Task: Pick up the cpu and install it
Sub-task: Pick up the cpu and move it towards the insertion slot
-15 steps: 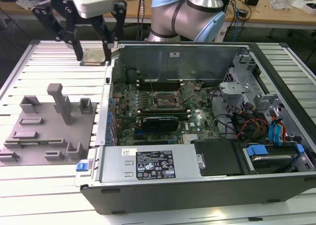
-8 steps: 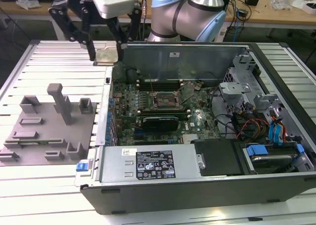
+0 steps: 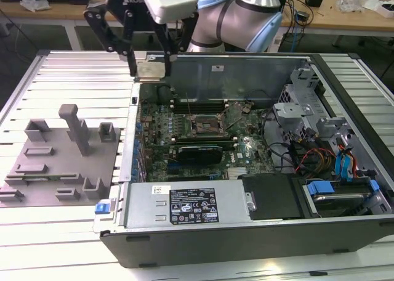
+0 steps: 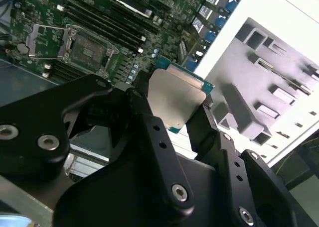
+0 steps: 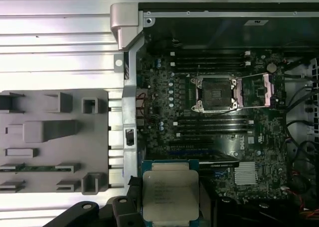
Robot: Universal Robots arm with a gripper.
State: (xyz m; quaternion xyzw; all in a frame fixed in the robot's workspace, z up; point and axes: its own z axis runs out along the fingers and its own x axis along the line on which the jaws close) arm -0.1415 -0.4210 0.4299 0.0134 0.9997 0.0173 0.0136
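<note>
The cpu (image 3: 149, 69) is a thin square chip with a silvery top, and my gripper (image 3: 150, 66) is shut on it, lifted above the far left corner of the open computer case. In both wrist views the cpu (image 4: 175, 100) (image 5: 170, 194) sits between the black fingers (image 4: 144, 117), held by two opposite edges. The motherboard socket (image 3: 205, 128) (image 5: 215, 92) (image 4: 89, 50) lies lower down in the middle of the board. It is empty, and its metal load plate (image 5: 256, 90) is flipped open beside it.
A grey plastic fixture (image 3: 61, 164) with upright blocks lies on the slatted table at the exterior view's left. Inside the case, a power supply (image 3: 191, 204) fills the near side. Drive cages and cables (image 3: 320, 139) crowd the right. Memory slots (image 5: 209, 122) flank the socket.
</note>
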